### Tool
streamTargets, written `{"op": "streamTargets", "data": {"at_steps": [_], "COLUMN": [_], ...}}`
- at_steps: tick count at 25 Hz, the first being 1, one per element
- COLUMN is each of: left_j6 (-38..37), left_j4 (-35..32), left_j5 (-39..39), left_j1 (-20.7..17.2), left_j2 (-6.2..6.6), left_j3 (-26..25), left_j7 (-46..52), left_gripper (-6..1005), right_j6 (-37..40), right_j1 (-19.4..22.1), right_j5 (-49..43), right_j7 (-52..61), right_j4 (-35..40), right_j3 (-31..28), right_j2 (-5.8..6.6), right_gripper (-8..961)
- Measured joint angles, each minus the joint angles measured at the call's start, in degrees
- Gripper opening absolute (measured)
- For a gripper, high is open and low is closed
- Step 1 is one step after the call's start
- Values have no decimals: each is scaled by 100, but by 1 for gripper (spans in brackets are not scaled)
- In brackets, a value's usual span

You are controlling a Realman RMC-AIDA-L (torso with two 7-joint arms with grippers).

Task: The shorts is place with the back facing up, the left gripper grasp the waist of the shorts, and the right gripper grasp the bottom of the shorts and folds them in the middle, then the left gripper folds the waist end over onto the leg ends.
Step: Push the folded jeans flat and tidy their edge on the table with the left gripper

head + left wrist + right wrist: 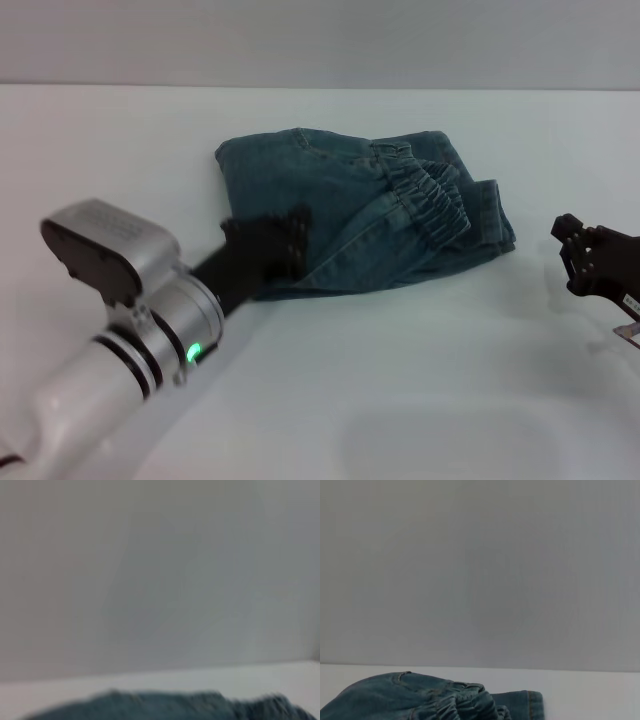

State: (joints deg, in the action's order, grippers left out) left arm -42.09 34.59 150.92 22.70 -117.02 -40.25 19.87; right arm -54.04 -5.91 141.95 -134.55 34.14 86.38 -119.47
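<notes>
The shorts point(365, 215) are lying folded at frame centre on the white table point(450, 400), waist point(435, 195) on top. The left gripper point(270, 245) is touching their lower-left edge; finger state: cannot tell. The right gripper point(575, 250) is idling well apart at right edge, fingers nearly closed.

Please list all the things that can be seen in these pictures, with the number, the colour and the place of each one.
shorts: one, faded blue denim, folded into a bundle in the middle of the table.
waist: one, blue puckered elastic band, on top of the bundle, toward its right side.
table: one, white, under everything.
wall: one, pale grey, behind the table.
left gripper: one, black, on a silver arm with a green light, at the near left edge of the shorts.
right gripper: one, black, at the right edge, apart from the shorts.
</notes>
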Motion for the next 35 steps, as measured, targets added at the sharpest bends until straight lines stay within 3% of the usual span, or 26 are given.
{"op": "streamTargets", "data": {"at_steps": [3,9,17,25,35], "left_j6": [537,1088,1262,1225,1068], "left_j4": [304,321,55,-616,-1004], "left_j5": [254,315,325,325,324], "left_j1": [-217,-99,312,944,1274], "left_j2": [-30,-56,-51,-87,-94], "left_j3": [-52,-38,-193,-210,-313], "left_j7": [79,273,281,631,659], "left_gripper": [9,9,10,11,11], "right_j6": [25,39,44,44,43], "right_j1": [-34,-77,-79,-59,-65], "right_j5": [0,0,0,-1,-1], "right_j7": [0,0,0,0,0], "right_j4": [-7,-7,-5,-4,-20], "right_j3": [38,59,47,10,5], "right_j2": [8,17,20,21,20], "right_gripper": [94,95,97,99,101]}}
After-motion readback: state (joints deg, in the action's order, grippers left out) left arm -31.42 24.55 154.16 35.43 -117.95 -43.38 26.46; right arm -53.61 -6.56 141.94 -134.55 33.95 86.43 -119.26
